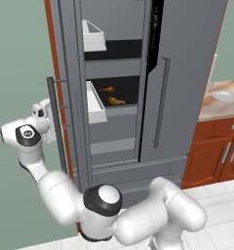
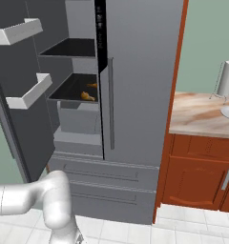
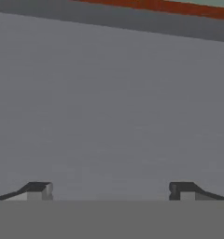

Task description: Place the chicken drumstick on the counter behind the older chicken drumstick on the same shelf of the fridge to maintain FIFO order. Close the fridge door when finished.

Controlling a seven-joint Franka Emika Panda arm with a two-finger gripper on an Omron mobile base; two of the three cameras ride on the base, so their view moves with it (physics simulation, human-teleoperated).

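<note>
Gripper: in the hand view the two dark finger tips stand far apart with nothing between them, so the pincer is released; it faces a flat grey surface at close range. In the left base view the hand sits at the far left, just beside the long bar handle of the open door.
Fridge door: the left door of the fridge is swung open, seen edge-on in the left base view; the right door is shut.
Door bins: two white box-shaped bins hang on the inside of the open door, one above the other.
Shelf: a flat black panel in the middle of the grey interior, below another black panel.
Chicken drumstick: brown-orange, it lies on the shelf near the front edge.
Second drumstick: it lies on the same shelf, behind the first one, deeper inside.
Counter: a beige marble slab on reddish-brown cabinets, to the right of the fridge.
Plate: a pale round dish lying on the counter.
Paper towel roll: it stands upright on the counter, near the wall.
</note>
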